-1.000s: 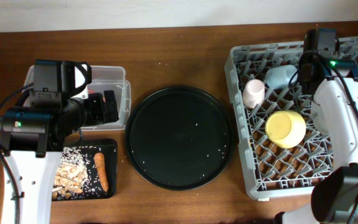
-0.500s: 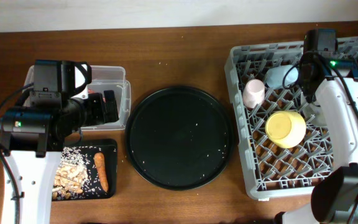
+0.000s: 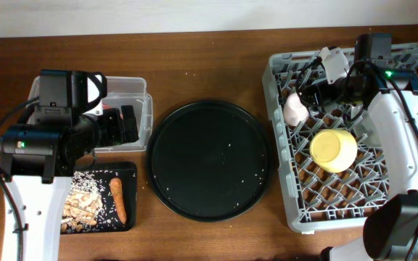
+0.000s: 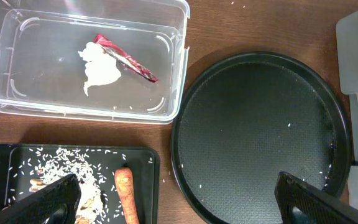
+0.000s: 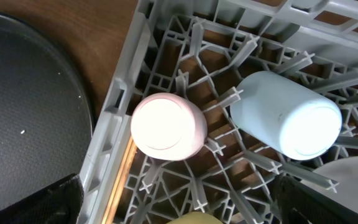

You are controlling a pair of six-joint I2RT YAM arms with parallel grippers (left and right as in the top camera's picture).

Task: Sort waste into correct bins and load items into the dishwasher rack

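The dishwasher rack (image 3: 325, 196) is sitting at the right end of the table, and the small pink cup (image 5: 168, 127) and small blue cup (image 5: 288, 115) are standing side by side among its pegs near the far left corner. Their closed ends are facing the wrist camera, a peg is showing between them, and the blue one is looking slightly tilted. The yellow bowl (image 3: 332, 148) is resting nearer the middle of the rack, and I cannot tell which way up. The pale grey-green plate (image 5: 347, 171) is showing only as a strip cut off at the frame edge, and from above the arm is hiding most of it. The right gripper (image 5: 179, 196) is hanging over the two cups with fingers spread wide and nothing between them; from above it is covering the blue cup entirely. Across the table, the crumpled white tissue (image 4: 98, 68) is lying in the clear tub (image 4: 36, 56) with the small red wrapper (image 4: 126, 59) touching its upper edge. The carrot piece (image 4: 124, 193) and the beige food scraps (image 3: 82, 199) are lying in the shallow black tray (image 4: 73, 149), partly cut off in the wrist view. The left gripper (image 4: 178, 186) is hanging wide and empty, its arm hiding part of the tub from above. The large round black tray (image 3: 209, 159) is lying between the two sides, flecked with a few grains
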